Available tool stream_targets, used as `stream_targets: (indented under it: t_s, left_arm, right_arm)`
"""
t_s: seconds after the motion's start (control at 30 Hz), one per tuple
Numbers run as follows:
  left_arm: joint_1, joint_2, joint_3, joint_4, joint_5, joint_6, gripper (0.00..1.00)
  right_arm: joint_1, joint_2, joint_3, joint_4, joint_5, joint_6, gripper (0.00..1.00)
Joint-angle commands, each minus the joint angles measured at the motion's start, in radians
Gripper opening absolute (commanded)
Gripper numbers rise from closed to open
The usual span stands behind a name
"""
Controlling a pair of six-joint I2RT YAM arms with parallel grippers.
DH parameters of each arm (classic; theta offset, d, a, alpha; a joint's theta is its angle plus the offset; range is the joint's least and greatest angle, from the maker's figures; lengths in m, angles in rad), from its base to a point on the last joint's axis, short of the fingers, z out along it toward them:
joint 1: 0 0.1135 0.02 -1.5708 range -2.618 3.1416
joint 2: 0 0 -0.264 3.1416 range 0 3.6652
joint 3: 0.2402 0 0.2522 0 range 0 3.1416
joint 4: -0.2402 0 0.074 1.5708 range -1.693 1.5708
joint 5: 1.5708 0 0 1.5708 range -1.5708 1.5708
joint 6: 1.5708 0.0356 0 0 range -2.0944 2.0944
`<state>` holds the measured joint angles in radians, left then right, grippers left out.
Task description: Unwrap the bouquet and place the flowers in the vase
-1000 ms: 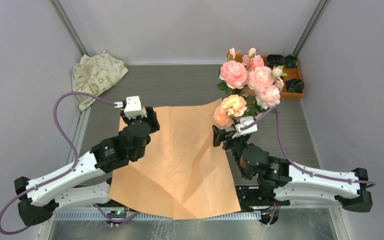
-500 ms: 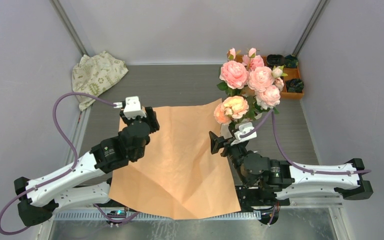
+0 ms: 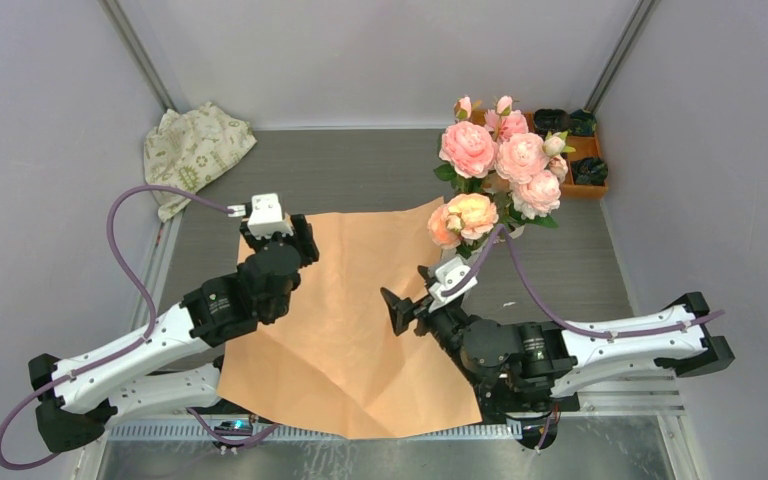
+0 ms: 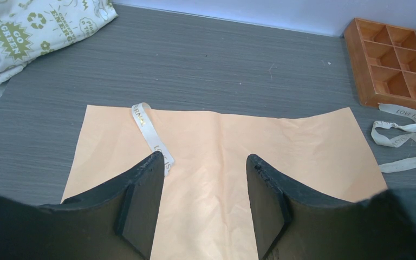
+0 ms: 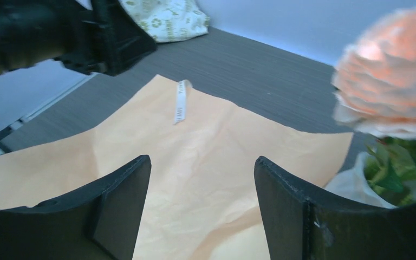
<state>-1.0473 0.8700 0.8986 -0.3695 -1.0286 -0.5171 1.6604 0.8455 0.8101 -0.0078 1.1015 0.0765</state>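
The flowers (image 3: 495, 165), pink and peach blooms with green leaves, stand upright at the back right. The peach bloom (image 5: 392, 81) fills the right of the right wrist view. Below its leaves a white bit shows, apparently the vase (image 5: 351, 184); in the top view the vase is hidden under the blooms. The bouquet's paper (image 3: 350, 320) lies spread flat, orange side up, with a cream ribbon (image 4: 151, 132) on its far left part. My left gripper (image 4: 205, 160) hangs open over the paper's far left edge. My right gripper (image 5: 202, 160) is open and empty over the paper's right side.
A second cream ribbon (image 4: 401, 135) lies on the table beside the orange compartment tray (image 4: 357, 59). The tray (image 3: 600, 188) sits at the back right behind the flowers, with dark items in it. A cream patterned cloth (image 3: 195, 150) lies at the back left. Walls close in on both sides.
My right gripper has drawn back from the peach bloom, moving left and nearer over the paper. The left arm, flowers and paper have not moved.
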Motion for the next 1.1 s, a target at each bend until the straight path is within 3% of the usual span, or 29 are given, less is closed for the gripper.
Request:
stream_targets:
  t_s: [0.0,0.27,0.57,0.77,0.9,1.07]
  left_arm:
    - [-0.003,-0.024,0.005,0.064,-0.033,-0.009,0.58]
    - [-0.003,-0.049,-0.001,0.061,-0.03,-0.007,0.58]
    - [-0.002,-0.074,-0.007,0.057,-0.032,-0.003,0.58]
    - [-0.003,-0.088,-0.009,0.058,-0.033,0.0,0.58]
    - [-0.003,-0.084,-0.005,0.06,-0.031,0.003,0.58]
    - [-0.002,-0.077,0.003,0.064,-0.028,0.013,0.58]
  right_arm:
    - [0.071,0.059,0.126,0.033,-0.031,-0.067,0.76]
    - [0.158,0.22,0.372,0.189,0.078,-0.403,0.77]
    - [0.159,0.324,0.587,0.666,0.096,-0.997,0.79]
    - [0.159,0.4,0.712,1.136,0.069,-1.476,0.82]
    - [0.157,0.422,0.818,1.299,0.043,-1.699,0.81]
    - [0.157,0.401,0.921,1.414,0.016,-1.861,0.81]
